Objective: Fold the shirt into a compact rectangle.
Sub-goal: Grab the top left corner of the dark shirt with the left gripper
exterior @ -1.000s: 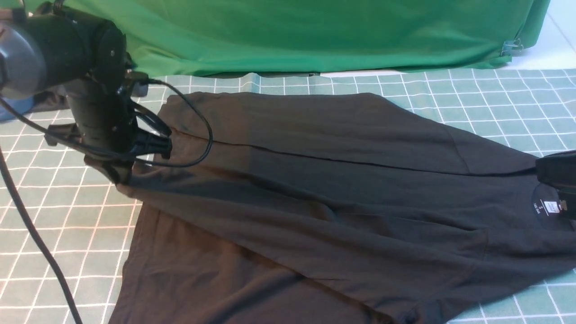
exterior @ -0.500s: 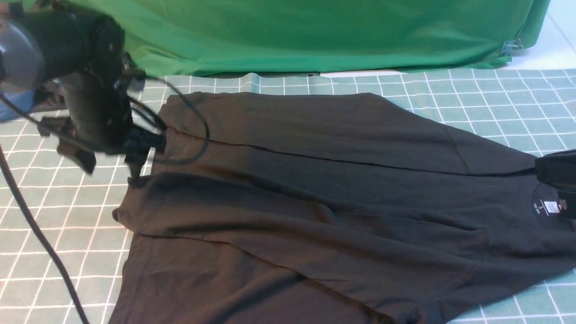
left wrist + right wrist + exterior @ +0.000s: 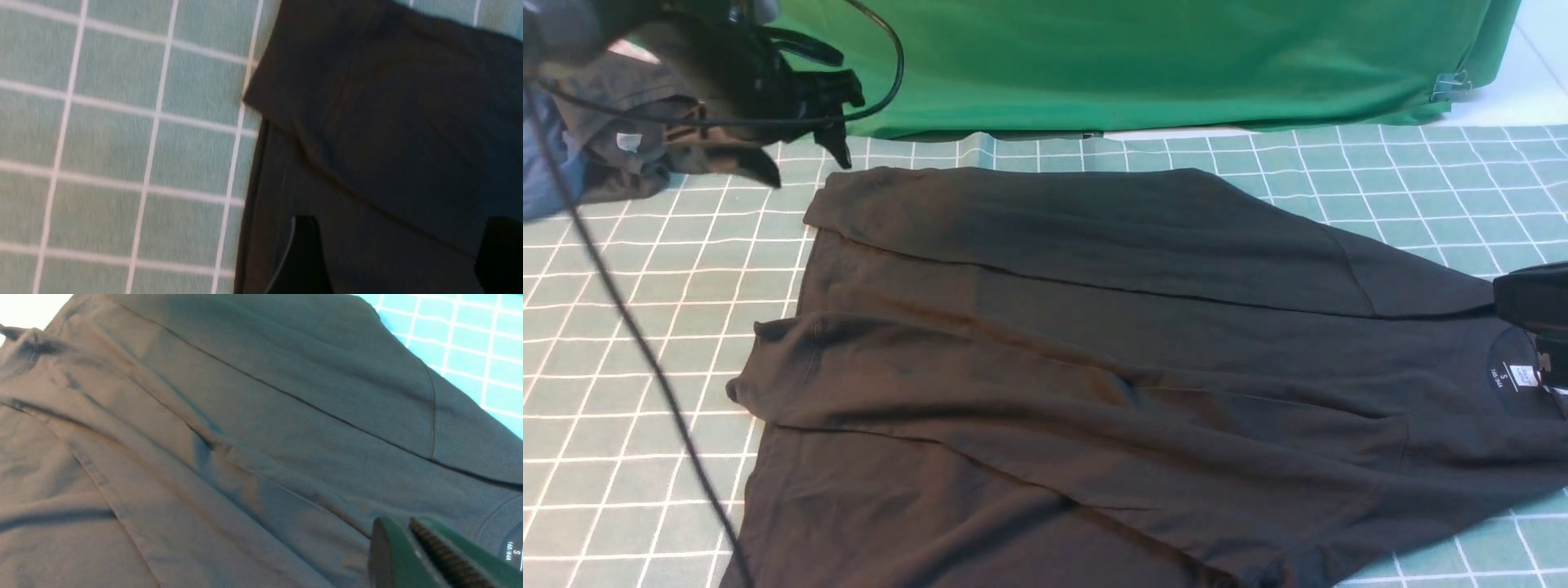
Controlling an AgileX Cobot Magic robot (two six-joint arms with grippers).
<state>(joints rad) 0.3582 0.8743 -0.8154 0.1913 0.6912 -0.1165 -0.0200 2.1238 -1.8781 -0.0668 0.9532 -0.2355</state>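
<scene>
A large black shirt (image 3: 1094, 367) lies spread on a pale green worktop (image 3: 645, 327) marked with a white grid. Its long axis runs across the front view. The collar end points to the robot's right and the hem end to its left, and the collar end sits somewhat nearer the camera. The small white neck label (image 3: 1521, 376) shows at the right edge. The far side of the shirt is folded inward along a straight crease, and the near side lies folded over the middle in loose wrinkles. The left tool (image 3: 809, 171) hangs above the far left corner of the shirt, clear of the cloth, with its jaws spread wide and nothing in them. The right tool (image 3: 1535, 327) hangs well above the collar end with its jaws pressed together. Whether cloth is pinched between them cannot be told. A green backdrop cloth (image 3: 1135, 65) hangs behind, and a crumpled dark garment (image 3: 613, 155) lies at the far left.
</scene>
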